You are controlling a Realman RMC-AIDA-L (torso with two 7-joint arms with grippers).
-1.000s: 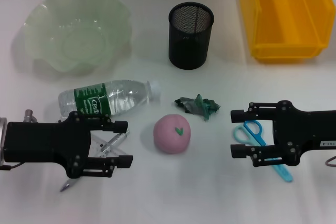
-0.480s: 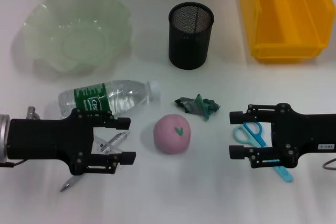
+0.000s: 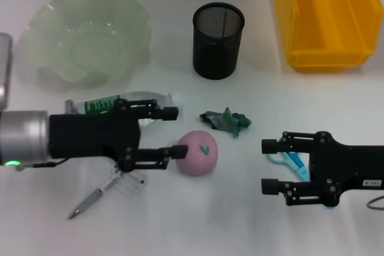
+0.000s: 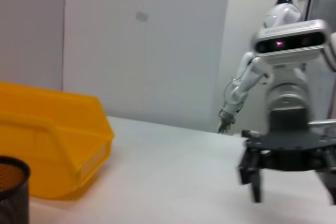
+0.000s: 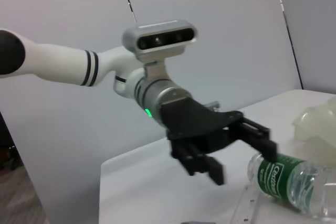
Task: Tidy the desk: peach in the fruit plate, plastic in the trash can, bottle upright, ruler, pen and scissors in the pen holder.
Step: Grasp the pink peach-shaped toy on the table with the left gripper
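With the left gripper [image 3: 170, 131] reaching across the desk toward the middle, its jaws stand spread and empty, 1 finger just past the bottle [image 3: 123, 105] cap, the other tip touching or just short of the peach [image 3: 197, 152] on its left side. Peach lies straight ahead of that opening, slightly toward the near finger; it is round, so no long axis to line up. Left arm is clearly the nearer of the 2; the right gripper [image 3: 270, 165] hovers well apart on the peach's other side, jaws also open and empty, over the scissors [image 3: 293, 159]. Judgement: next move is a short advance so both fingers bracket the peach, then a carry to the fruit plate [image 3: 84, 39] at the far left. Pen [image 3: 96, 196] and ruler [image 3: 129, 182] lie just under the left arm; plastic [image 3: 226, 121] sits beyond the peach, pen holder [image 3: 218, 40] farther back.
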